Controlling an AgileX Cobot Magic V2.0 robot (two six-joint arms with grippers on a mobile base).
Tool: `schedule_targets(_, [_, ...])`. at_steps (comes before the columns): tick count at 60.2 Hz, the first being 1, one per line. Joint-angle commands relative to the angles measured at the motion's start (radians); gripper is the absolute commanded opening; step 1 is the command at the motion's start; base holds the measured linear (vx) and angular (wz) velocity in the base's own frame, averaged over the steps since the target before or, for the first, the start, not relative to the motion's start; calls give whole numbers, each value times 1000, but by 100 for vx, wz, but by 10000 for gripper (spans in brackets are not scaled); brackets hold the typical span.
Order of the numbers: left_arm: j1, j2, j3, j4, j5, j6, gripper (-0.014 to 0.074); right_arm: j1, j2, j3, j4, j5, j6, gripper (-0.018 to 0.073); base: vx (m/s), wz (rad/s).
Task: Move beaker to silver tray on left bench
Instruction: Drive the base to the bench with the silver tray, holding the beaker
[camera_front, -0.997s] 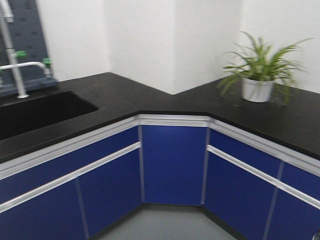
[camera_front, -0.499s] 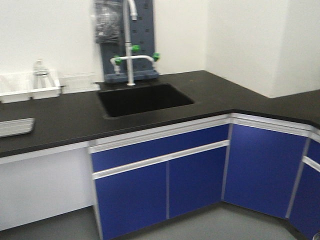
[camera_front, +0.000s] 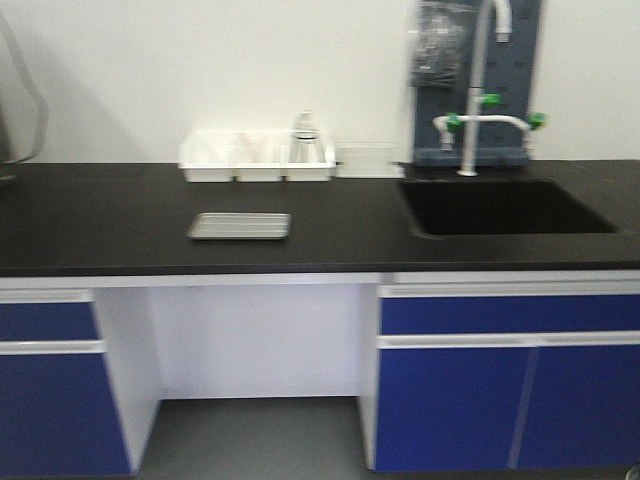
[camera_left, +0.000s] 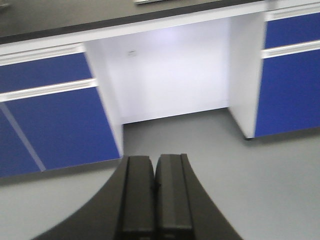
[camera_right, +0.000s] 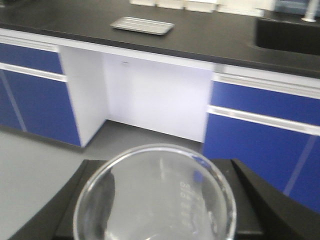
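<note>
Right now, grips the beaker (camera_right: 155, 197) between the two black fingers of the right gripper (camera_right: 161, 167), rim up, well apart from the silver tray (camera_right: 142, 25) and lower than it, out over the grey floor (camera_right: 30, 160). Holds the left gripper (camera_left: 154, 165) squeezed tight, finger against finger, also low and in front of the silver tray.

Faces the left bench (camera_front: 100, 230), with the silver tray lying flat on its black top. Has the bench's white front edge and a strip of bare black top between the beaker and the silver tray.

Finds a row of white bins (camera_front: 257, 165) just behind the silver tray, by the wall, with a clear flask (camera_front: 305, 140) standing in the bin behind and right of the silver tray. Finds a black sink (camera_front: 500, 210) well to the right of the silver tray, and a white tap (camera_front: 470, 110) behind and right of the silver tray. Below the silver tray, shows a white open gap (camera_front: 255, 340), with blue doors (camera_front: 505, 400) lower down on both sides. Far left of the silver tray, shows a grey curved shape, too blurry to name.
</note>
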Motion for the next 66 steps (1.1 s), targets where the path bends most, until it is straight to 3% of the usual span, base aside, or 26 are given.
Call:
schedule_targets(1, [-7, -7, 20, -3, -76, -2, 1, -3, -2, -31, -16, -79, -5, -11, 6, 75])
schedule_targets(31, [-7, -7, 20, -3, -76, -2, 1, -3, -2, -31, -16, -78, -5, -11, 17, 57])
schedule_targets(66, [-7, -7, 20, -3, -76, -2, 1, -3, -2, -31, -15, -79, -5, -11, 38, 3])
